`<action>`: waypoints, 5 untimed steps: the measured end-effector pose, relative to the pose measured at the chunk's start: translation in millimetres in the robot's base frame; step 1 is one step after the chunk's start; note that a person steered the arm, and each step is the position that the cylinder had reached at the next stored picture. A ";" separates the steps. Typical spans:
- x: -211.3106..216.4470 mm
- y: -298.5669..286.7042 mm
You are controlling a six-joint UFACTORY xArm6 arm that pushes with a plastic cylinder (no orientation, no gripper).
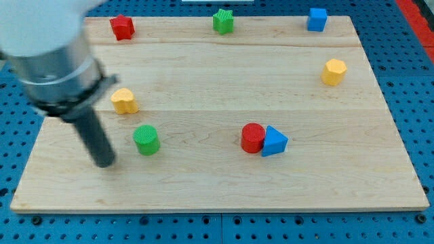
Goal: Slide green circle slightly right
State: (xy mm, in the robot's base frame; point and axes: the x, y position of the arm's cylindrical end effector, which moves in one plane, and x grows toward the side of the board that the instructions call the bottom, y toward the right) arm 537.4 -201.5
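Note:
The green circle [146,139] is a short green cylinder standing on the wooden board [203,183] at the lower left. My tip [105,163] rests on the board just left of it and slightly lower, with a small gap between them. The dark rod rises up and to the left into the grey arm body.
A yellow heart-like block [124,101] lies above the green circle. A red cylinder [253,137] touches a blue triangle [274,141] at the middle. A red block [122,27], a green star [223,21], a blue cube [317,19] and a yellow hexagon [333,71] lie near the top and right.

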 end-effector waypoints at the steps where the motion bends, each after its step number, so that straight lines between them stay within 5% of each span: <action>1: -29.6 -12.7; 5: -7.3 90.2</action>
State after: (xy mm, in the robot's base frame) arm 530.1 -111.3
